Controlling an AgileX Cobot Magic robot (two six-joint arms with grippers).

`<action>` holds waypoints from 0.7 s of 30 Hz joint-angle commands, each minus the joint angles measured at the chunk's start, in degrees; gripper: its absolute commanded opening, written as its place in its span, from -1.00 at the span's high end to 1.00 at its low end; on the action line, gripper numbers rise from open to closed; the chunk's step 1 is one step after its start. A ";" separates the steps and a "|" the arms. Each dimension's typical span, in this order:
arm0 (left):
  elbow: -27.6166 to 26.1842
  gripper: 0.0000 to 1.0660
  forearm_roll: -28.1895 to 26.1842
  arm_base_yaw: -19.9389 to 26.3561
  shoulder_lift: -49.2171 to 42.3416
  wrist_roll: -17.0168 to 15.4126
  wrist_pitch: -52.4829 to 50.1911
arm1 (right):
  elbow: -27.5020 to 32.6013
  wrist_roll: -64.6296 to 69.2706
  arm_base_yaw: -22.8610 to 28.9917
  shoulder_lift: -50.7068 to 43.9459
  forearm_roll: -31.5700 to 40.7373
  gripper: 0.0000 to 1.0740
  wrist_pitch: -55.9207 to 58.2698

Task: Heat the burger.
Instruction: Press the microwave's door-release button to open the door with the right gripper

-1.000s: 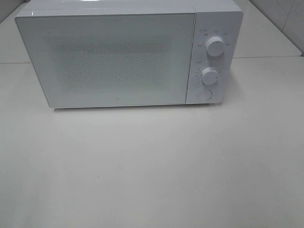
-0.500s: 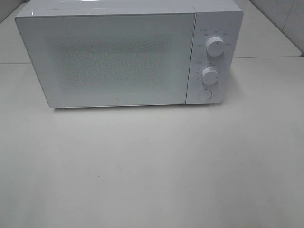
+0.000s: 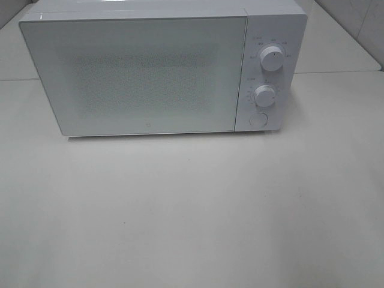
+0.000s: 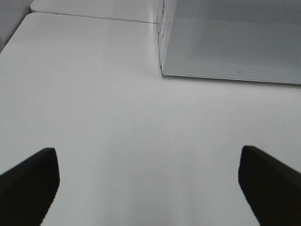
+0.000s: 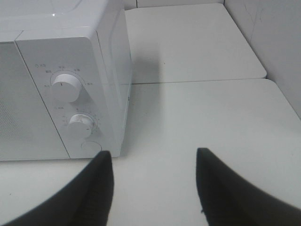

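L gripper [image 4: 148,149]: jaws wide apart, nothing btwn the fingers [image 4: 30,186], only bare table [image 4: 117,94] below. Released, idle.
R gripper [image 5: 154,151]: jaws apart too, narrower gap than L, nothing btwn them, so not grasping anything.
Neither arm shows in the high cam.

Outward: R sits high over the table just in front of the microwave [image 3: 150,72] ctrl panel. Its cam sees upper knob [image 5: 66,87], lower knob [image 5: 80,125] and round button [image 5: 91,146]. L faces the door [image 3: 138,78] corner farthest from the knobs.

High cam: microwave at 12 o'clock, door shut, panel at approx 1 o'clock. Table from 3 round to 9 o'clock shows nothing on it.

Burger: not in any view. The door screen is dotted/frosted and I can't see thru it, so can't tell if it's inside or off-cam. Can't call task progress either. My guess is R is lined up for the button or a knob.

Handling (judgement, unseen here):
- Light, soft, stacked.
- Bun squashes easily and the layers shear sideways, so a hard pinch wrecks it.
- Filling prob. greasy, so low grip on the layers.
- Take it across the bun sides at the widest pt, jaws level, min squeeze.
- Keep it upright, move slowly, no tilt.
- Watch door-frame clearance going in.
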 commanded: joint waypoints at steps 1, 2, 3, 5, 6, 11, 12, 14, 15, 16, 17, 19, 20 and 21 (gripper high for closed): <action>0.06 -0.79 -0.11 0.00 -0.92 0.00 -0.52 | 1.66 0.29 -0.34 2.01 -0.34 0.22 -7.22; 0.06 -0.79 -0.11 0.00 -0.92 0.00 -0.52 | 2.35 0.63 -0.23 3.15 -0.17 0.29 -9.45; 0.06 -0.79 -0.11 0.00 -0.92 0.00 -0.52 | 3.55 2.35 -0.23 5.27 -0.17 0.44 -13.64; 0.06 -0.79 -0.11 0.00 -0.92 0.00 -0.52 | 4.13 3.95 -0.23 6.53 -0.17 0.51 -15.58; 0.06 -0.79 -0.11 0.00 -0.92 0.00 -0.52 | 4.87 7.79 -0.23 9.00 -0.17 0.67 -19.65; 0.06 -0.79 -0.11 0.00 -0.92 0.00 -0.52 | 5.73 16.73 -0.23 14.73 -0.17 0.98 -25.44; 0.06 -0.79 -0.11 0.00 -0.92 0.00 -0.52 | 5.73 18.39 -0.23 15.99 -0.17 1.00 -26.13; 0.06 -0.79 -0.11 0.00 -0.92 0.00 -0.52 | 5.73 22.86 -0.23 18.22 -0.17 1.00 -27.96; 0.06 -0.79 -0.11 0.00 -0.92 0.00 -0.52 | 5.73 25.44 -0.23 19.60 -0.17 1.00 -29.16; 0.06 -0.79 -0.11 0.00 -0.92 0.00 -0.52 | 5.73 25.44 -0.23 19.60 -0.17 1.00 -29.16; 0.06 -0.79 -0.11 0.00 -0.92 0.00 -0.52 | 5.73 30.88 -0.23 22.00 -0.17 1.00 -31.40; 0.06 -0.79 -0.11 0.00 -0.92 0.00 -0.52 | 5.73 37.30 -0.23 24.75 0.00 1.00 -33.35; 0.06 -0.79 -0.11 0.00 -0.92 0.00 -0.52 | 5.73 40.91 -0.23 26.13 0.00 1.00 -34.21; 0.06 -0.79 -0.11 0.00 -0.92 0.00 -0.52 | 5.73 40.91 -0.23 26.13 0.00 1.00 -34.21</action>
